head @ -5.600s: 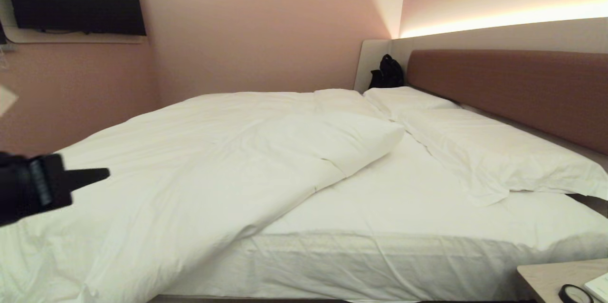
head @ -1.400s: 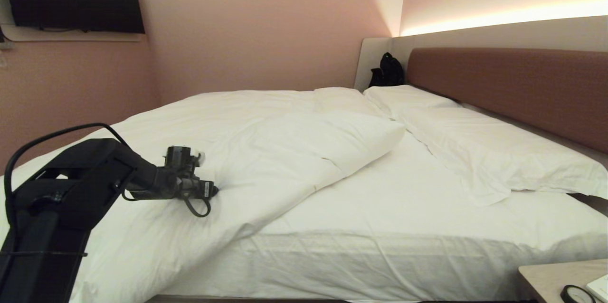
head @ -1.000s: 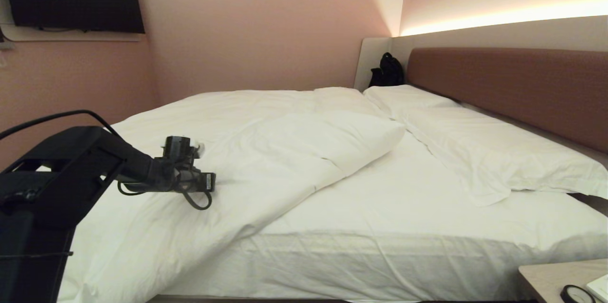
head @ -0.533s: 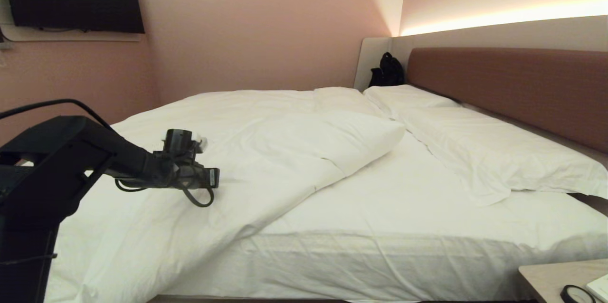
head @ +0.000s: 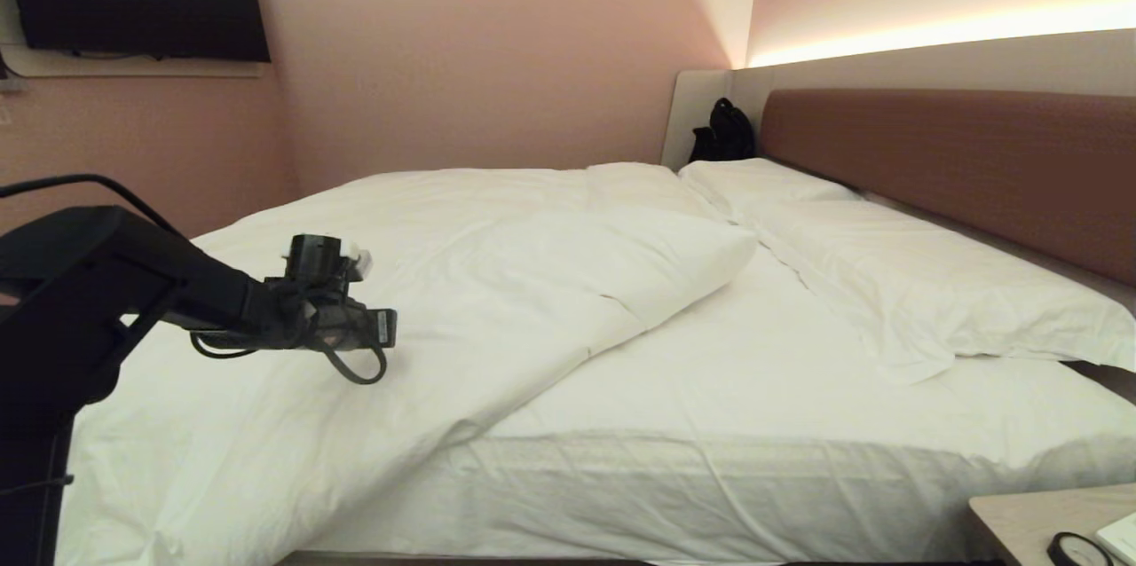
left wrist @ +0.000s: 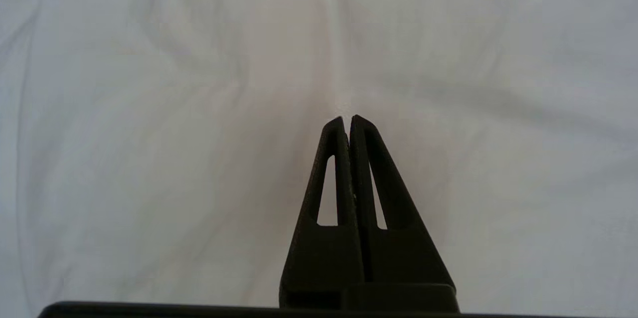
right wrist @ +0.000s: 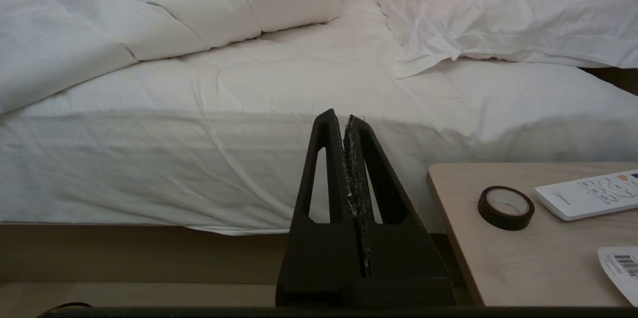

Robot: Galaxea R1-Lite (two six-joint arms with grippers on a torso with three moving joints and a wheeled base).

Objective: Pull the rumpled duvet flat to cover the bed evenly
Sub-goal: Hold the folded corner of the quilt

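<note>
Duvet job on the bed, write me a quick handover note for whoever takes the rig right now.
Left gripper: shut, over the duvet; it pinches no cloth.
Right gripper: shut, empty, parked low beside the bed.
Duvet: bunched on the left half, folded corner near the middle. The sheet next to the pillows is bare.
Done: nothing flattened yet.
Left: pull the duvet across to cover the bed evenly.
</note>
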